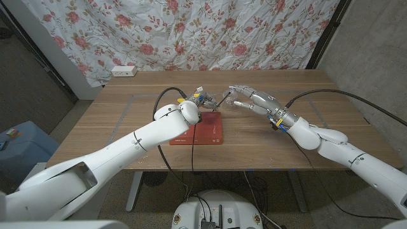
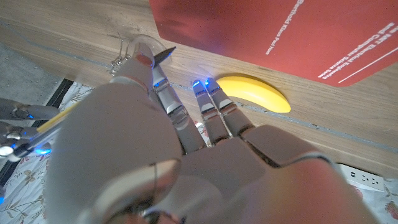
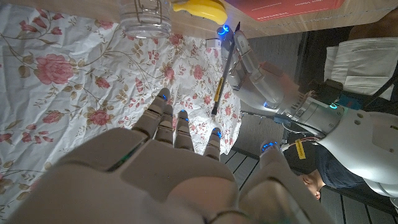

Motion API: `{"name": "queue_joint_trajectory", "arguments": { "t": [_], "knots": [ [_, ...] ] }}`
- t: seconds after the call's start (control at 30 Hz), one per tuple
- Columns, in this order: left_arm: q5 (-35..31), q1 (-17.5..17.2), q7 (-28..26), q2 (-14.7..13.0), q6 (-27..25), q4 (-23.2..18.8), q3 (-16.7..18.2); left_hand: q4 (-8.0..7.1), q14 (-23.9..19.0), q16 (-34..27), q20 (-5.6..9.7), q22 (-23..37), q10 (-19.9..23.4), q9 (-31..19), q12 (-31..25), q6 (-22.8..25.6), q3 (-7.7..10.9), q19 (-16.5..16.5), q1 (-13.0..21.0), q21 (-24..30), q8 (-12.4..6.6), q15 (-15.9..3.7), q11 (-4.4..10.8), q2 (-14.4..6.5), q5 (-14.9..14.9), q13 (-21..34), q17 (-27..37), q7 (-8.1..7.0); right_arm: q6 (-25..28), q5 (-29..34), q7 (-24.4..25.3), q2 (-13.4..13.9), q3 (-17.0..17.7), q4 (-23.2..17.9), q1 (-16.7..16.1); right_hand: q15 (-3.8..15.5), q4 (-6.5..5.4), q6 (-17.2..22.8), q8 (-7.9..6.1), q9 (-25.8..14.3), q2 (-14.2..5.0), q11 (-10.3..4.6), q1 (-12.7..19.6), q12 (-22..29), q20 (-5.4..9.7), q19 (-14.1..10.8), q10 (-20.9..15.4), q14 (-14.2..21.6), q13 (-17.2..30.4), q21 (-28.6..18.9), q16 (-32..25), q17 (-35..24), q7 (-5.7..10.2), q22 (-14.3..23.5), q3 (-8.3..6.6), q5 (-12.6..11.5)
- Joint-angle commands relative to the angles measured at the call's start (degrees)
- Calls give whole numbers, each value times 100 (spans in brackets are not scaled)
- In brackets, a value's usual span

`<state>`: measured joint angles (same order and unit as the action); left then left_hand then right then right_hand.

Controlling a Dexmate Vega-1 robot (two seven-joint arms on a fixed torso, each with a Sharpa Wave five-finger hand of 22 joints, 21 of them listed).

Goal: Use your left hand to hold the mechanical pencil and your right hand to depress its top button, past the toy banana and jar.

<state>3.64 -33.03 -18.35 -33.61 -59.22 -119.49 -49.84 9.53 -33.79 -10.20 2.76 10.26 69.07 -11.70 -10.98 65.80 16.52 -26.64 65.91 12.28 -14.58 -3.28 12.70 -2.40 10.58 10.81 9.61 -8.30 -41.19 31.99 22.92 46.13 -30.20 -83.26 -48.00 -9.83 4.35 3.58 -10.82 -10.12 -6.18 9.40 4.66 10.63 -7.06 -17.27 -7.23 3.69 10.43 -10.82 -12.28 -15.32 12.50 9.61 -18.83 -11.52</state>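
1. Left arm (image 1: 95, 162): white, entering from the near left corner of the head view and reaching diagonally toward the middle of the wooden table (image 1: 286, 143).
2. Right arm (image 1: 343, 149): white, entering from the near right corner, with a black cable (image 1: 331, 93) arching over the table beside it.
3. Red book (image 1: 200, 131): flat on the table near its front middle, partly covered by the left wrist (white printing shows along one edge in the left wrist view).
4. Left hand (image 1: 198, 100): raised just beyond the far edge of the book, fingers closed around the mechanical pencil (image 3: 222, 71). In the right wrist view the pencil is a thin dark shaft with a yellow section, projecting from those fingers toward the right hand.
5. Right hand (image 1: 245, 98): higher than the left hand and just beside it, fingers extended and apart, grasping nothing. Its fingertips (image 3: 163, 96) point at the pencil's free end; whether they touch it cannot be told.
6. Toy banana (image 2: 255, 93): yellow, lying on the bare wood just beside the book's edge, beneath the left hand.
7. Jar (image 3: 144, 15): clear glass, standing on the table close to the banana.
8. Floral cloth (image 1: 191, 32): hung behind the table's far edge, with a white power strip (image 1: 123, 70) at its foot on the left.
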Motion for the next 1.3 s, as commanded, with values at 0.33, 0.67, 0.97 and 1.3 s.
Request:
{"name": "queue_joint_trajectory", "arguments": {
  "t": [0.33,0.67,0.97,1.3],
  "knots": [
    [-54,-43,-44,-37,-27,-80,-15,3,-67,-10,406,20,66,-19,-30,3,-40,-19,42,6,1,-957,23,-64,30,27,16,20,-117,-150,-144,-80,-54,175,73,110,-33,69,-30,-17,-7,-133,-76,-21,161,17,139,-108,4,2,18,-28,16,8,-36,-49],
    [-80,-47,-45,-40,-13,-91,-29,2,-64,-8,405,20,67,-25,-30,-2,-49,-18,43,5,3,-956,23,-66,30,27,15,19,-169,-127,-161,-85,-73,191,69,125,-40,87,-27,-16,-12,-144,-88,-14,175,29,160,-115,4,5,15,-29,16,7,-42,-54],
    [-90,-24,-35,-7,-24,-51,-30,0,-66,-9,405,20,69,-26,-30,-3,-55,-19,46,6,5,-956,23,-72,30,27,16,3,-176,-131,-194,-112,-93,223,86,138,-45,110,-28,-16,-15,-151,-97,-7,181,36,169,-126,5,7,17,-27,15,6,-48,-57],
    [-107,17,20,-10,27,0,-58,0,-66,-9,408,20,72,-31,-30,10,-64,-13,48,3,-1,-957,24,-73,30,27,15,19,-204,-209,-279,-135,-126,300,109,162,-63,160,-34,-14,-21,-173,-124,-5,199,60,200,-166,5,13,23,-33,13,6,-51,-61]
  ]
}}
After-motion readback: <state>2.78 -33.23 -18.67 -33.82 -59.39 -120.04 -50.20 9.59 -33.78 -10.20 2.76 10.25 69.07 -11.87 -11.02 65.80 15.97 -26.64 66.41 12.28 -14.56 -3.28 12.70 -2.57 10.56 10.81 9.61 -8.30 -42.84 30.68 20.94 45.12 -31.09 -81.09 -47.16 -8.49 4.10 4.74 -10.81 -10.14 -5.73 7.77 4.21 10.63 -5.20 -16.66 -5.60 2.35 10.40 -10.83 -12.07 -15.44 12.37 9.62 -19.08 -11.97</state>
